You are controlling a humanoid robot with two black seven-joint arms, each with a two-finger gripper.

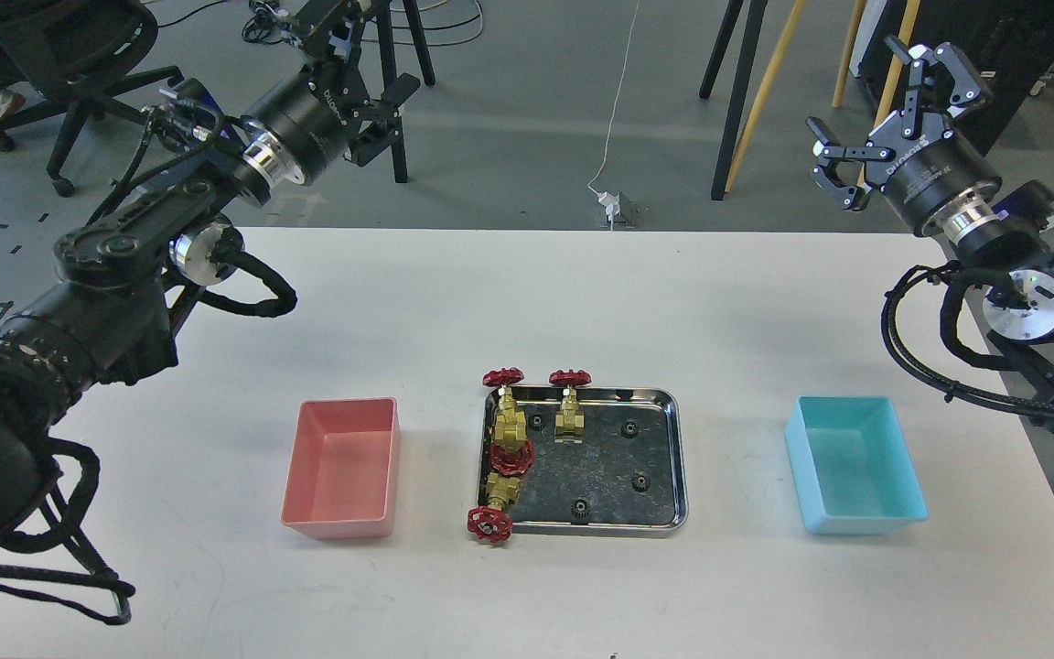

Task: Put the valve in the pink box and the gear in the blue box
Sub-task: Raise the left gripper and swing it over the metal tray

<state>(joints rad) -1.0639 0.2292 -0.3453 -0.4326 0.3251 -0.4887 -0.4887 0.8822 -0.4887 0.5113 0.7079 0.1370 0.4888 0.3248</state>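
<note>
Several brass valves with red handwheels lie along the left side of a shiny steel tray; one valve stands at the back and another hangs over the front rim. Several tiny black gears are scattered in the tray, one gear at the back right. The pink box sits empty left of the tray, and the blue box sits empty to its right. My left gripper hangs open, high beyond the table's far left edge. My right gripper is open too, raised beyond the far right corner.
The white table carries only the tray and the two boxes. Beyond its far edge are tripod legs, an office chair and a small power adapter with a cable on the grey floor.
</note>
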